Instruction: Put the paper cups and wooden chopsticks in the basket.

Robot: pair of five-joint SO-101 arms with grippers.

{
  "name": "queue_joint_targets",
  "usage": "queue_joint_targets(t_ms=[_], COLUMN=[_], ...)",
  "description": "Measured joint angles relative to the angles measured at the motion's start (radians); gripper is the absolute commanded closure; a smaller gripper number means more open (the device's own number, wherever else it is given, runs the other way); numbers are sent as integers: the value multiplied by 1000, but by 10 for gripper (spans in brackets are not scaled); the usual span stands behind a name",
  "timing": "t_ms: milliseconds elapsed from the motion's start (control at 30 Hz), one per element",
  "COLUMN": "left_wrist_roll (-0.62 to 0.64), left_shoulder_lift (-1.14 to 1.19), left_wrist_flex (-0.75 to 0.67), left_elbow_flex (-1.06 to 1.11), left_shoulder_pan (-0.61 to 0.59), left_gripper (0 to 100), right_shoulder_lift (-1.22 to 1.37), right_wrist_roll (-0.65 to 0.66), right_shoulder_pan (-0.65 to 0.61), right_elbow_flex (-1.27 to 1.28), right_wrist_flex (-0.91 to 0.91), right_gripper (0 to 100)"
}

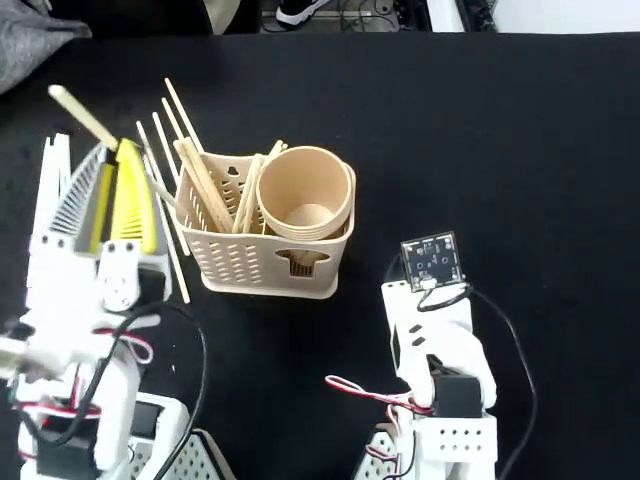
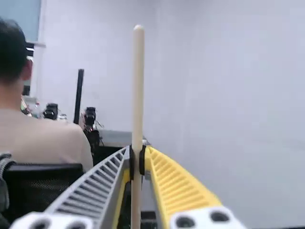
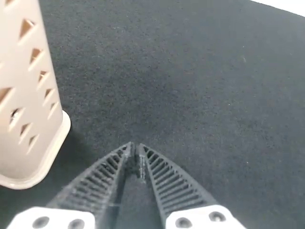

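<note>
Wooden chopstick (image 1: pixel 80 112) sits pinched at the tip of the left claw (image 1: pixel 113 150) in the high view. Its long axis runs on past the fingertips and points away from the basket (image 1: pixel 240 265). The basket stands just beside this claw, on its yellow-finger side. Inside it, a bundle of sticks (image 1: pixel 210 185) leans in the half nearer the claw and the paper cups (image 1: pixel 305 195) are nested in the far half. At least two thin loose sticks lie btw claw and basket (on the table or leaning, can't tell). My read: the held stick must swing round toward the basket before release.

Left wrist view: the jaws are clamped on the chopstick w/ most of its length sticking out ahead of the claw.

Right wrist view: the right claw (image 3: pixel 135 148) is closed on nothing, low over the black table (image 3: pixel 200 71). A basket corner is near, off to one side of it. The left claw is nearer the job, as it carries the stick.
</note>
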Motion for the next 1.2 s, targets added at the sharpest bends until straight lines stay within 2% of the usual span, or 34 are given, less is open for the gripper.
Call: queue_joint_targets(t_ms=[300,433,533,600,700,867,1000,1200], left_wrist_roll=[5,5,14,69,126,144,147,112], left_shoulder_lift=[2,0,-5,2,6,107,258,562], left_wrist_flex=[0,0,48,84,123,244,387,612], left_elbow_flex=[127,137,137,137,109,-37,-209,-440], left_shoulder_pan=[58,58,58,58,-23,-163,-252,-463], left_gripper=[966,844,834,833,831,830,830,830], right_shoulder_lift=[0,0,0,0,0,0,0,0], right_wrist_roll=[0,0,0,0,0,0,0,0], right_shoulder_pan=[0,0,0,0,0,-2,-2,-2], right_elbow_flex=[0,0,0,0,0,0,0,0], right_wrist_flex=[0,0,0,0,0,0,0,0], right_gripper=[987,987,987,987,987,987,987,987])
